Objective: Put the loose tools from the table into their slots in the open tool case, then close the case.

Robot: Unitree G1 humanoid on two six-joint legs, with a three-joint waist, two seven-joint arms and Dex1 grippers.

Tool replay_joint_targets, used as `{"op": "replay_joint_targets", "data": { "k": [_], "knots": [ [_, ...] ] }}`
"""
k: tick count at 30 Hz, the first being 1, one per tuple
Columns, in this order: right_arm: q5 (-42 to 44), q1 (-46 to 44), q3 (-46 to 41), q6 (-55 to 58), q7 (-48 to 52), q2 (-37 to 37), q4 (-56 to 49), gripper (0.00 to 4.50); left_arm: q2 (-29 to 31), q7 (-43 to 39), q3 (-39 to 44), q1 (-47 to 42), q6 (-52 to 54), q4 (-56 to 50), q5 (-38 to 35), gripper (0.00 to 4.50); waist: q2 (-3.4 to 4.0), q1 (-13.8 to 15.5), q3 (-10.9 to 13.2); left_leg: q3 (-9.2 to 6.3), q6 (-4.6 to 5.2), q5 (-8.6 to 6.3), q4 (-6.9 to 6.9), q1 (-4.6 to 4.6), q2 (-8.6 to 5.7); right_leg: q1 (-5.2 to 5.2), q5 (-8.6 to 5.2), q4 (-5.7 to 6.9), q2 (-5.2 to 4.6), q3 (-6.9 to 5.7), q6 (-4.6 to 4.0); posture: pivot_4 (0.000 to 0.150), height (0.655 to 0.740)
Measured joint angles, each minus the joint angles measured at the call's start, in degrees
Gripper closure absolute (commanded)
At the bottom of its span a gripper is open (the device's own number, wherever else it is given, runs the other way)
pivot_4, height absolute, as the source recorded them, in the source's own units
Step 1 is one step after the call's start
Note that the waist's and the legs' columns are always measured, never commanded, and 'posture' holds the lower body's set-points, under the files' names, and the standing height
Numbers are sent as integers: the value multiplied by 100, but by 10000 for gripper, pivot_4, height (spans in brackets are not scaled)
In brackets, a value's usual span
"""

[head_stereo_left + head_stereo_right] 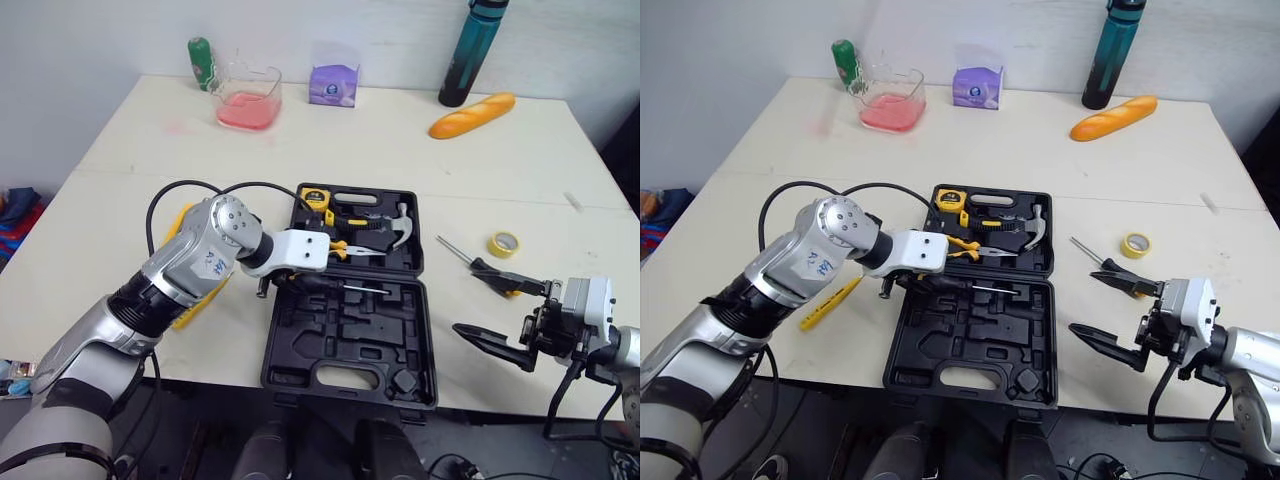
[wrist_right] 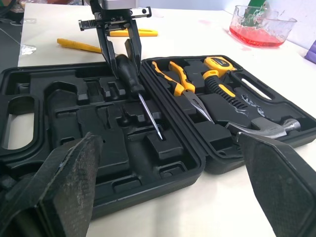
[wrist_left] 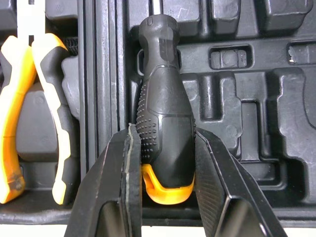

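Note:
The black tool case lies open at the table's front middle. Its far half holds a tape measure, orange-handled pliers and a hammer. My left gripper is shut on the black, yellow-capped handle of a screwdriver, which lies along the top of the near half with its shaft pointing right. My right gripper stands open by the right front edge, nothing between its fingers. A second screwdriver lies loose just beyond it, beside a yellow tape roll. A yellow tool lies left of the case.
Along the back of the table stand a green bottle, a glass tub of red liquid, a purple box, a teal bottle and a bread loaf. A black cable loops over my left arm.

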Motion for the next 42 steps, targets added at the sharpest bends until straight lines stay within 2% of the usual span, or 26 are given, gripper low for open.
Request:
{"op": "replay_joint_targets", "data": {
  "k": [11,13,18,23,30,33,35,36,41,42],
  "knots": [
    [0,3,0,-35,-41,0,0,0,-71,3,59,2,-327,188,66,35213,0,5,0,0,0,0,6,0,0,0,0,5,0,0,0,1500,7400],
    [0,-11,0,-68,-41,0,0,0,-96,4,85,9,-372,222,63,24471,0,7,0,0,0,0,7,0,0,1,1,6,0,0,0,1500,7400],
    [0,-53,3,-83,-42,0,4,0,-227,167,293,34,-589,283,62,1681,0,8,0,-1,1,0,7,0,0,0,1,5,0,0,0,1500,7400],
    [-1,-91,29,-84,-42,0,10,0,-345,97,523,34,-615,224,-141,735,0,4,0,-1,0,0,7,-1,1,0,1,5,1,-1,0,1500,7400],
    [-11,-130,63,-91,-52,10,21,0,-611,55,1270,216,-788,-25,-876,735,2,-11,-1,-1,0,0,8,1,2,1,1,7,0,0,1,1500,7400],
    [-33,-130,63,-98,-57,54,35,0,-840,154,1841,657,-1092,17,-1379,9365,3,-18,-2,-2,-1,1,10,2,5,0,1,10,0,-2,0,1500,7400],
    [-40,-129,63,-99,-56,73,36,0,-930,256,2065,766,-1220,77,-1525,17138,3,-5,-2,-2,-1,1,11,2,4,1,2,11,-1,-2,0,1500,7400],
    [-44,-131,63,-102,-55,73,38,0,-975,324,2260,813,-1316,173,-1660,22584,3,-1,-2,-1,-1,1,12,2,3,2,2,9,-2,-3,0,1500,7400],
    [-70,-136,63,-116,-56,88,90,0,-1092,509,2710,1328,-1447,248,-2059,43632,3,-1,-2,-1,-2,0,10,2,3,2,2,9,-2,-3,1,1500,7400],
    [-87,-142,63,-122,-55,92,102,0,-1137,536,2711,1425,-1452,259,-2076,43632,3,2,-2,-1,-2,0,11,2,3,2,3,9,-2,-3,1,1500,7400]
  ]
}}
